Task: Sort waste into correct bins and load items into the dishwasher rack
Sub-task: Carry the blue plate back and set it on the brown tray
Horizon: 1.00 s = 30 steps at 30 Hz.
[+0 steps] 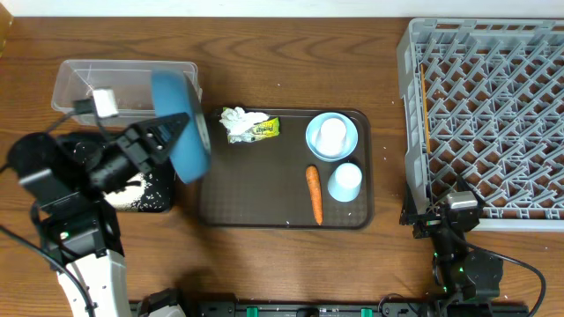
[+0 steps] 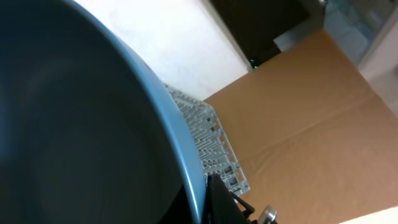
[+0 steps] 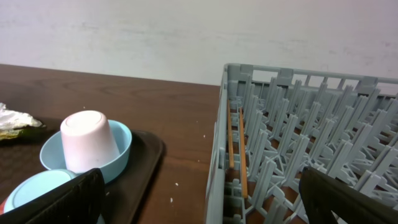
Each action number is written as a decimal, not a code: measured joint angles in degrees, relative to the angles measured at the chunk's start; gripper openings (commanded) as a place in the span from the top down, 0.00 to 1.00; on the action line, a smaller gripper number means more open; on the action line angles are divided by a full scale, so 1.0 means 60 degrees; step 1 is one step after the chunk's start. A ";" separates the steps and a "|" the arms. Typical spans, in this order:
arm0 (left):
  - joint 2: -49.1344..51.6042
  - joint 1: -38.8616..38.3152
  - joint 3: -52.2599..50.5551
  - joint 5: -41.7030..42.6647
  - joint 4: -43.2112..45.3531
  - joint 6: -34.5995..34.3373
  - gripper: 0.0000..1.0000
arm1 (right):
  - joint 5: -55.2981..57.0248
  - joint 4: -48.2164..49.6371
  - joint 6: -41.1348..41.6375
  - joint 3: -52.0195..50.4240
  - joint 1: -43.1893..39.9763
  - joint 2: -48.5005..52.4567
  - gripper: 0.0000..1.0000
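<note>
My left gripper (image 1: 173,132) is shut on the rim of the large dark-blue dish (image 1: 181,123) and holds it tilted on edge above the black tray (image 1: 164,199), which has white rice (image 1: 130,189) in it. In the left wrist view the dish (image 2: 81,124) fills the left, with my finger (image 2: 202,202) on its rim. The clear tub (image 1: 123,81) stands behind. On the brown serving tray (image 1: 264,189) lie tissue (image 1: 238,120), a yellow-green wrapper (image 1: 263,129), a carrot (image 1: 314,194), a pale-blue bowl (image 1: 315,141) holding a white cup (image 1: 331,134), and a pale-blue cup (image 1: 345,180). My right gripper (image 1: 438,213) is open and empty.
The grey dishwasher rack (image 1: 485,106) fills the right side; my right gripper (image 3: 205,208) sits at its front-left corner. Two thin orange sticks (image 3: 233,146) lie inside the rack's (image 3: 219,149) left wall. Stray rice grains dot the bare wood between serving tray and rack.
</note>
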 measured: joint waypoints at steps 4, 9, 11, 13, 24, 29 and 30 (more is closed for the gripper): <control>0.0029 -0.1038 -0.0004 -0.1468 -0.1563 0.0688 0.94 | 0.0004 0.0000 0.0000 0.0000 0.0000 -0.0004 0.01; 0.0040 -0.3206 -0.0004 -0.3526 -0.2430 0.1548 0.94 | 0.0007 -0.0004 0.0000 0.0000 0.0000 -0.0004 0.01; 0.0040 -0.4248 -0.0004 -0.4462 -0.2634 0.1792 0.94 | 0.0015 -0.0004 0.0000 0.0000 0.0000 -0.0004 0.01; 0.0055 -0.5395 -0.0004 -0.5544 -0.2940 0.1967 0.94 | 0.0015 -0.0004 0.0000 0.0000 0.0000 -0.0004 0.01; 0.1796 -1.0007 -0.0004 -1.1683 -0.3850 0.2240 0.94 | 0.0025 -0.0004 0.0000 0.0000 0.0000 0.0000 0.01; 0.3118 -1.0856 -0.0004 -1.2936 -0.3530 0.2255 0.94 | 0.0025 -0.0007 0.0000 0.0000 0.0000 0.0000 0.01; 0.3493 -1.0983 -0.0004 -1.3111 -0.3504 0.2251 0.94 | 0.0025 -0.0004 0.0000 0.0000 0.0000 0.0000 0.01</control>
